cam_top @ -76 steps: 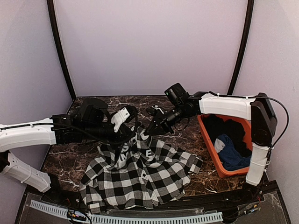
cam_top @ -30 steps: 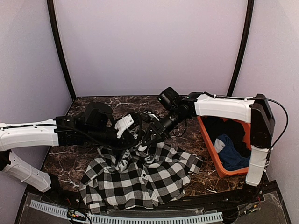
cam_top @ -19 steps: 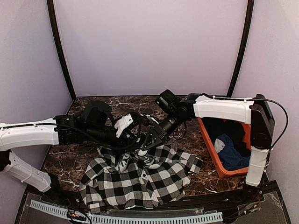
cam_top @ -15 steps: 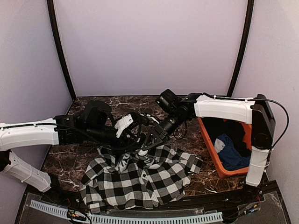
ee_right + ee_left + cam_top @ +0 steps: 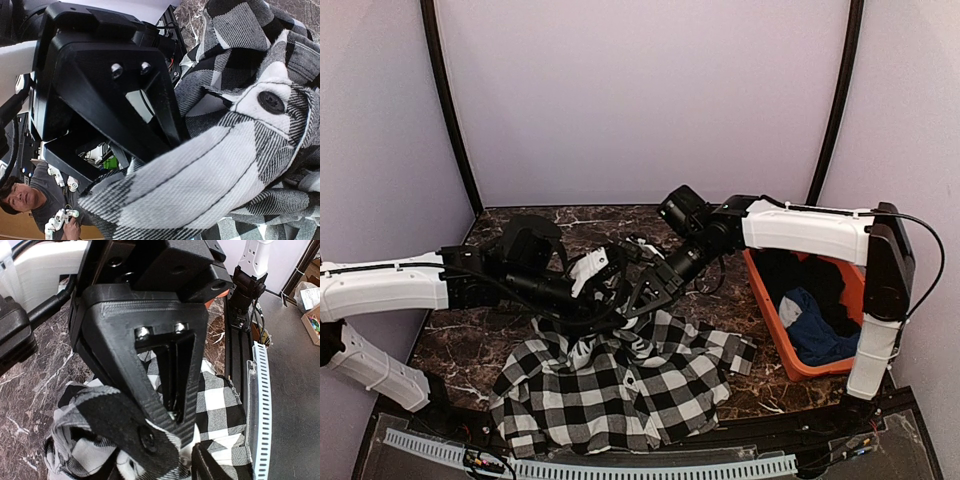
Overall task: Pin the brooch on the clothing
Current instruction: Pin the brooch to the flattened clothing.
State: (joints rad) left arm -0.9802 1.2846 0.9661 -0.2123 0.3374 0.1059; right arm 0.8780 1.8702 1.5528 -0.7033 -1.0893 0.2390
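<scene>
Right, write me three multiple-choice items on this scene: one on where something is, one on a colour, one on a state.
1. Where does the orange basket stand on the marble table?
A. at its right side
B. at its left side
C. in the middle, under the shirt

2. What colours is the checked shirt?
A. red and black
B. black and white
C. blue and yellow

3. How does the checked shirt lie?
A. folded in a neat square
B. hung on a hanger
C. crumpled and spread on the table

Answers:
1 A: the top view shows the basket against the table's right edge.
2 B: its checks are black and white in all three views.
3 C: it sprawls in wrinkles over the near middle of the table, its far part bunched up.
</scene>
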